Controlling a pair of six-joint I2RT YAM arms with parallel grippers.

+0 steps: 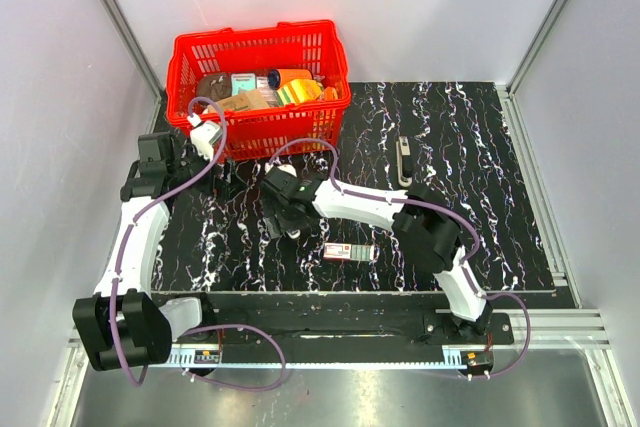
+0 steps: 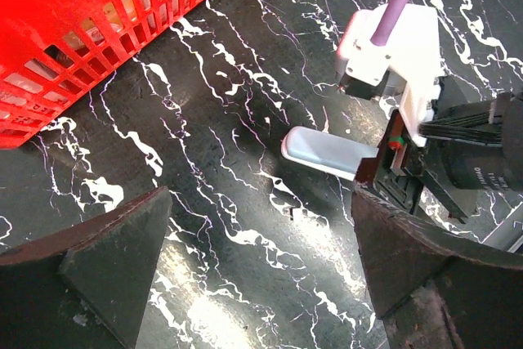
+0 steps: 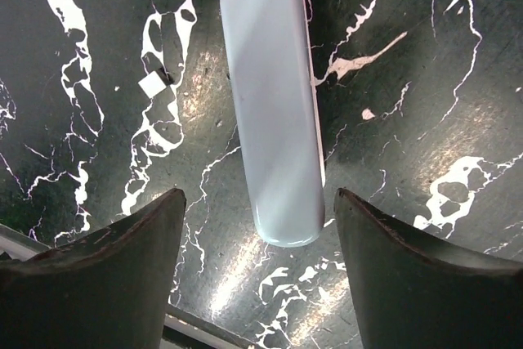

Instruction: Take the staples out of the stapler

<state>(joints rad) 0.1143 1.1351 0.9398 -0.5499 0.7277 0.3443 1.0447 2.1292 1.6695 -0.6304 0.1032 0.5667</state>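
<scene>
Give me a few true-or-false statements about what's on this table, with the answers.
1. The right gripper is open by the pale oblong. True.
2. The stapler is in the basket. False: it lies on the mat, right of the basket.
3. The left gripper holds the box. False: it is open and empty; the box lies on the mat.
4. The basket holds several items. True.

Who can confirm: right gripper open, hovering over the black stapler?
Not quite. The right gripper is open, but it hovers over the pale blue oblong, not the black stapler, which lies apart from it. The right wrist view shows it.
</scene>
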